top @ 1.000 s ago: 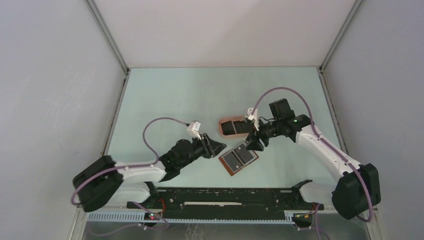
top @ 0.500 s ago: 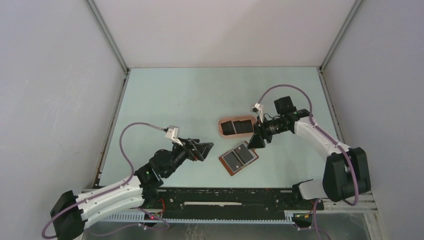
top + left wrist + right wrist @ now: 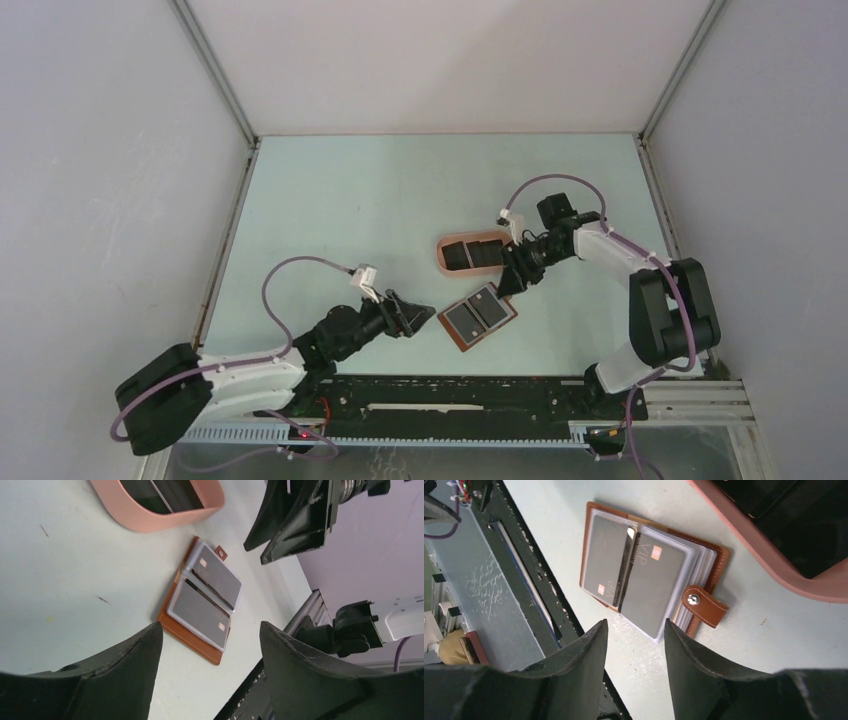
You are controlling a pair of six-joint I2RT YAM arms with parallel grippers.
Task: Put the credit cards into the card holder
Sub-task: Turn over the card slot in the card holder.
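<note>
The card holder [image 3: 478,320] lies open on the table, brown leather with two grey cards in its clear pockets, also seen in the left wrist view [image 3: 202,605] and the right wrist view [image 3: 644,575]. Its snap tab [image 3: 704,607] points off to the right, past the pink tray. More credit cards [image 3: 458,255], dark ones, lie in the pink oval tray [image 3: 443,265]. My left gripper [image 3: 420,318] is open just left of the holder, nothing between its fingers [image 3: 211,627]. My right gripper [image 3: 508,285] hangs open over the holder's far right corner, empty [image 3: 636,622].
The pink tray's rim [image 3: 155,517] stands just behind the holder, its wall [image 3: 784,562] close to the snap tab. A black rail [image 3: 450,395] runs along the near table edge. The right gripper [image 3: 295,525] shows above the holder in the left wrist view.
My left arm pulled back and then swung in lower, bringing its gripper closer to the holder's left edge with wider jaws. The right arm folded at the elbow; its gripper stayed near the holder.
</note>
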